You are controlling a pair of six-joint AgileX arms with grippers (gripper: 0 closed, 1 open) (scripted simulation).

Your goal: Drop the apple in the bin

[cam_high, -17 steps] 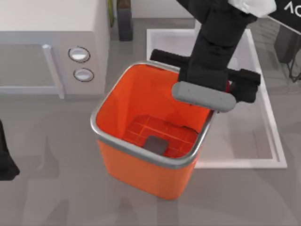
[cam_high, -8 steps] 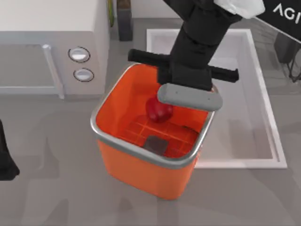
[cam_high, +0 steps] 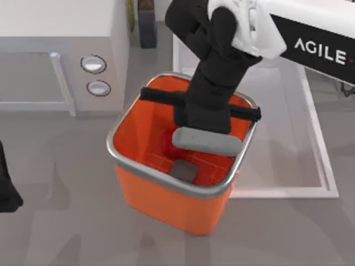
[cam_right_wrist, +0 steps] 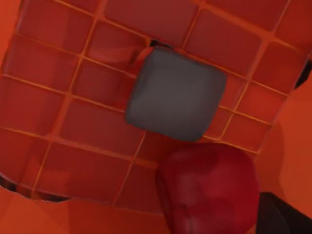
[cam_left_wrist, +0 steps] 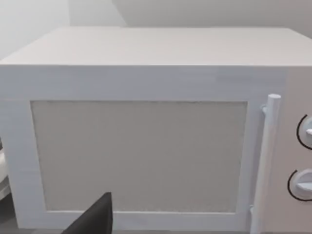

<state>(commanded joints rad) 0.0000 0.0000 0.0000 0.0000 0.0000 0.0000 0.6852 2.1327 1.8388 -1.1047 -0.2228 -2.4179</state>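
The orange bin (cam_high: 161, 202) with a silver rim stands mid-table. My right gripper (cam_high: 201, 111) hangs over its mouth, open, holding nothing. Below it the red apple (cam_high: 169, 141) sits free, low inside the bin. In the right wrist view the apple (cam_right_wrist: 209, 190) lies beside a flat dark grey patch (cam_right_wrist: 175, 95) on the gridded orange floor (cam_right_wrist: 73, 122); I cannot tell if it rests there. One dark fingertip (cam_right_wrist: 287, 214) edges into that view. My left arm (cam_high: 6, 188) is parked at the table's left edge.
A white microwave (cam_high: 55, 50) stands at the back left, close in front of the left wrist camera (cam_left_wrist: 146, 146). A white sink basin (cam_high: 313, 138) lies just right of the bin. A dark upright object (cam_high: 147, 22) stands at the back.
The right gripper let go of the apple, which dropped from the rim down into the bin. The right arm has swung left over the bin's mouth.
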